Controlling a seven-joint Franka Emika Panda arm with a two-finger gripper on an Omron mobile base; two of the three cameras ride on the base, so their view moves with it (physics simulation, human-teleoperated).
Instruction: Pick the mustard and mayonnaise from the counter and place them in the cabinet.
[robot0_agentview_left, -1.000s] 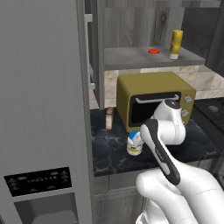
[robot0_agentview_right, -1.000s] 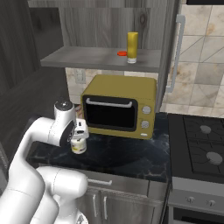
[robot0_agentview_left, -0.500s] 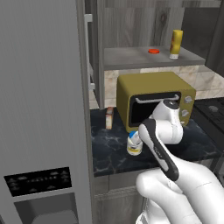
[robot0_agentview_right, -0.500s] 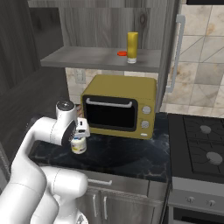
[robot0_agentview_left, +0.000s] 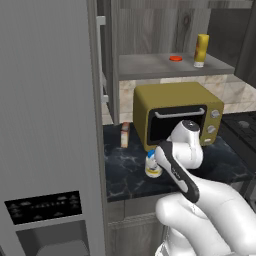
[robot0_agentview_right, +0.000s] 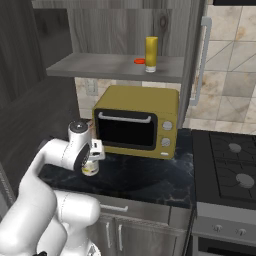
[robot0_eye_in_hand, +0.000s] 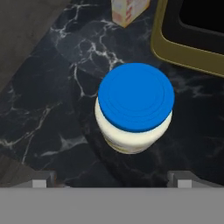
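Your fingers (robot0_eye_in_hand: 112, 186) sit spread wide, one tip at each lower corner of the hand view, with the mayonnaise (robot0_eye_in_hand: 134, 107) still ahead of them; the tips look clear of the jar, with nothing pinched. From the hand view you look straight down on the jar's blue lid, with the white body and a sliver of yellowish label below it. The jar (robot0_agentview_left: 152, 164) stands upright on the table (robot0_agentview_left: 127, 172), toward its front edge and just ahead of the olive-yellow toaster oven (robot0_agentview_left: 176, 116), near that oven's left front corner. In the right base view the hand hangs over the jar (robot0_agentview_right: 90, 168) and covers its top. A small tan box (robot0_agentview_left: 124, 134) stands further back on the table, to the left of the toaster oven and well apart from the jar; in the hand view you see its end (robot0_eye_in_hand: 128, 9) at the top edge. Above the oven, the mustard (robot0_agentview_left: 201, 50) stands upright on the shelf of the cabinet (robot0_agentview_left: 150, 67), toward the shelf's right end, with a small red-orange disc (robot0_agentview_left: 175, 58) lying just to its left. A stove top (robot0_agentview_right: 231, 162) adjoins the table on the right.
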